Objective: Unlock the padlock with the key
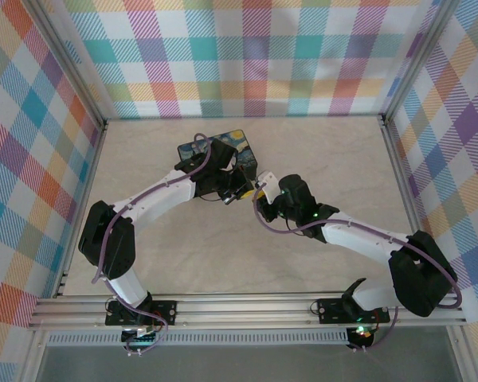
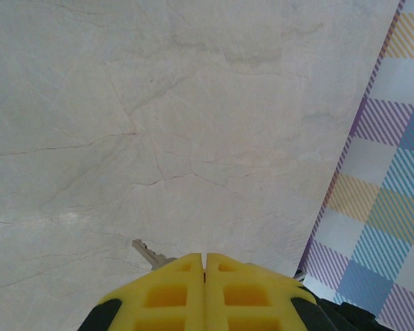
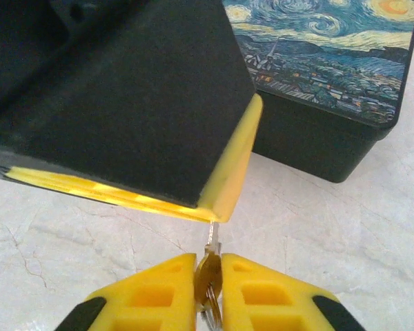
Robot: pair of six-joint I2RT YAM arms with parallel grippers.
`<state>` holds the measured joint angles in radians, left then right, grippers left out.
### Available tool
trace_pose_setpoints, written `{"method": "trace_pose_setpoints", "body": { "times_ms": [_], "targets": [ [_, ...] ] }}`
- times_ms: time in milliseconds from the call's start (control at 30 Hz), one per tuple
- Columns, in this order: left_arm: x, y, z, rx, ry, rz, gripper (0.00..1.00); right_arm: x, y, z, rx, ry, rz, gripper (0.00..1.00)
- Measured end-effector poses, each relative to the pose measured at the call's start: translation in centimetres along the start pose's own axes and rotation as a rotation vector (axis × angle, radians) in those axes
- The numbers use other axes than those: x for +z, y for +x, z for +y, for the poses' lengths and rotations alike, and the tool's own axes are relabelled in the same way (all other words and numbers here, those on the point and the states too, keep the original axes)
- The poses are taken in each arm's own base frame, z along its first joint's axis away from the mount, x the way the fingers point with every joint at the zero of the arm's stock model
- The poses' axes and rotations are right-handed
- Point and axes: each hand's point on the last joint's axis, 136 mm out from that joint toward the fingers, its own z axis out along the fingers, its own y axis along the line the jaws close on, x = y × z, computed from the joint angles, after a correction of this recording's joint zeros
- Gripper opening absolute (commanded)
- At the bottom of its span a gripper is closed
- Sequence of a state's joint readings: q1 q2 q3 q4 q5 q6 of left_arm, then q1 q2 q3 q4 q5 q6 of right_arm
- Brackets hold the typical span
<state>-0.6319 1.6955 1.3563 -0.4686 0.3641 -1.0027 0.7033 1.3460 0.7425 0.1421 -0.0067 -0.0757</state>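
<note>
The key (image 3: 209,274) is hanging in the air between the two hands, above the bench (image 3: 359,241) and near the box (image 3: 331,83). Its head is sitting in the right hand (image 3: 208,259), which is pinching narrow on it, with a small ring (image 3: 210,308) dangling below. Its thin shank is running up to the left hand (image 2: 205,261), whose fingers are pressing fully together. In the left wrist view the key (image 2: 146,249) is poking its toothed tip out past them. Both hands are gripping the one key, and I am judging this to be a pass from left to right, or a regrip.

To do it well, the right hand should be squeezing firmly on the flat of the head before the left lets go. The left should be opening only slightly and backing straight off along its own fingers, so the blade is not getting twisted. The blade needs to be ending up clear and in line with the right fingers, ready for the padlock. A loose pinch is risking a drop onto the bench.
</note>
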Motion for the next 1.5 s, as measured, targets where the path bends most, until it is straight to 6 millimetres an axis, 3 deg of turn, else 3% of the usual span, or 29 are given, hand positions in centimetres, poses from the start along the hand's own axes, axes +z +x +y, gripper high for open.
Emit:
{"method": "trace_pose_setpoints", "body": {
  "times_ms": [267,433,633,800,900,1167,1500],
  "targets": [
    [0.1,0.0,0.1,-0.006,-0.001,0.001,0.0,0.0,0.0,0.1,-0.014,0.003,0.0,0.01],
    [0.1,0.0,0.3,-0.007,-0.007,0.002,0.21,0.0,0.1,0.4,-0.013,-0.016,0.006,0.0],
    [-0.3,-0.6,1.7,0.046,-0.063,-0.014,0.36,-0.5,1.0,0.7,0.045,-0.094,0.039,0.0],
    [-1.5,-1.7,2.7,0.149,-0.099,-0.036,0.35,-1.6,1.1,0.8,0.152,-0.196,0.051,0.0],
    [-2.3,-1.8,1.8,0.265,-0.053,-0.03,0.35,-2.3,0.8,1.1,0.234,-0.288,0.051,0.0],
    [-3.3,0.3,-1.3,0.568,0.175,0.044,0.36,-4.5,-0.5,0.8,0.427,-0.472,0.034,0.0],
    [-3.4,3.6,-1.9,0.689,0.381,0.138,0.36,-5.6,-1.4,2.0,0.506,-0.617,0.029,0.0]
  ]
}}
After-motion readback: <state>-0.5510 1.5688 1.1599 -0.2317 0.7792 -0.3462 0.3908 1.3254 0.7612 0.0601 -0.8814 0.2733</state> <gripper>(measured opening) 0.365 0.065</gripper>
